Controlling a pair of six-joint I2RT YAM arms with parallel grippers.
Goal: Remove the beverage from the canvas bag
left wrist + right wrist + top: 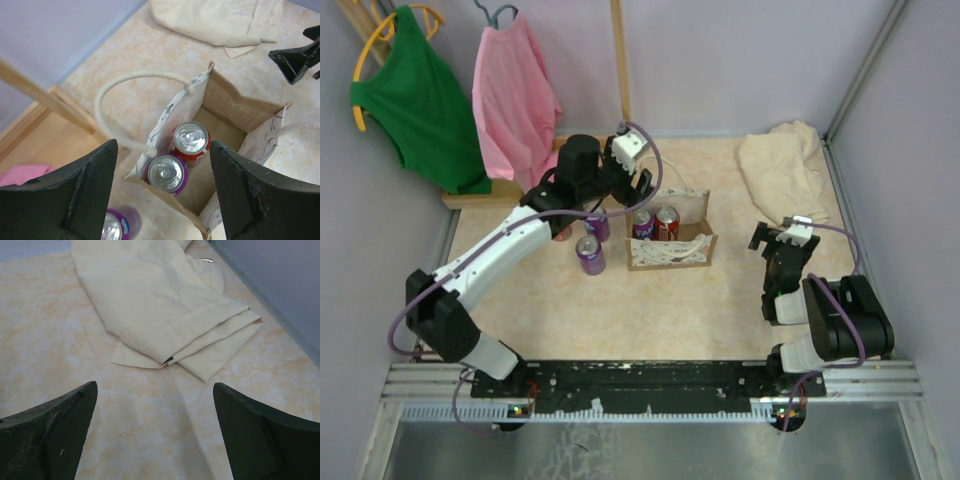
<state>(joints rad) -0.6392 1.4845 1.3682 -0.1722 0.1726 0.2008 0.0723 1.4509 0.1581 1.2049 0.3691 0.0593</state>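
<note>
Canvas bag (222, 97) stands open-topped in the middle of the table, with the drinks inside it. Left pincer (164, 145) hangs right above its mouth, jaws apart and holding nothing. Right pincer (155, 390), also wide and empty, sits well off to the right, so the left is plainly nearer. Below the left one a red can (191, 140) and a purple can (167, 173) stand upright side by side, lids up, but the reach looks slanted.
</note>
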